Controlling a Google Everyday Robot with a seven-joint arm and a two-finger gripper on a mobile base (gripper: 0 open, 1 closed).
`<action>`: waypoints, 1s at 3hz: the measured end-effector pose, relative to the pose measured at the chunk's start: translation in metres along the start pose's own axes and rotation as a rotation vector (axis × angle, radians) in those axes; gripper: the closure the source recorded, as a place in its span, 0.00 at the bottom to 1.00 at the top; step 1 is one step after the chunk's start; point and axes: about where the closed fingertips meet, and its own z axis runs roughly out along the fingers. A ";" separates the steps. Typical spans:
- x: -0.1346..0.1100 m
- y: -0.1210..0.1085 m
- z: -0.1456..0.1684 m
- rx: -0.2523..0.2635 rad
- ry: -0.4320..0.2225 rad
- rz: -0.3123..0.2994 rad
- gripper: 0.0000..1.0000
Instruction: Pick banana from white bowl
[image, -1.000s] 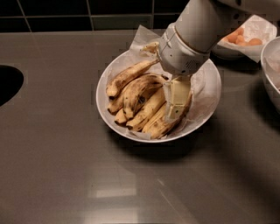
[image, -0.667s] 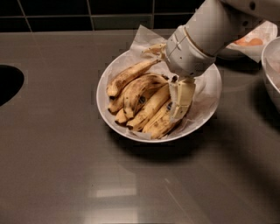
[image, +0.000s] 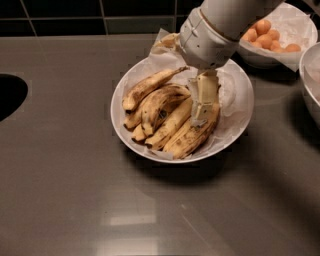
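gripper (image: 201, 116) is above the white bowl (image: 118, 117), over the right-hand bananas; fingers apart. one slim banana (image: 150, 86) lies along the pile's far left side. five or six bananas altogether. one smaller bowl (image: 260, 58) of orange fruits sits behind.

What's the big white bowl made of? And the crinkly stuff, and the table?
The white bowl: probably glazed ceramic or plastic, by its smooth shiny rim. Its lining: thin paper, it crinkles. The counter: maybe stone or laminate, dark and reflecting light. The gripper is above the bowl.
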 end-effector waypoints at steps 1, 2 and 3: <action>-0.013 -0.011 0.005 -0.067 0.019 -0.029 0.00; -0.013 -0.011 0.005 -0.067 0.019 -0.029 0.02; -0.012 -0.012 0.006 -0.062 0.030 -0.015 0.08</action>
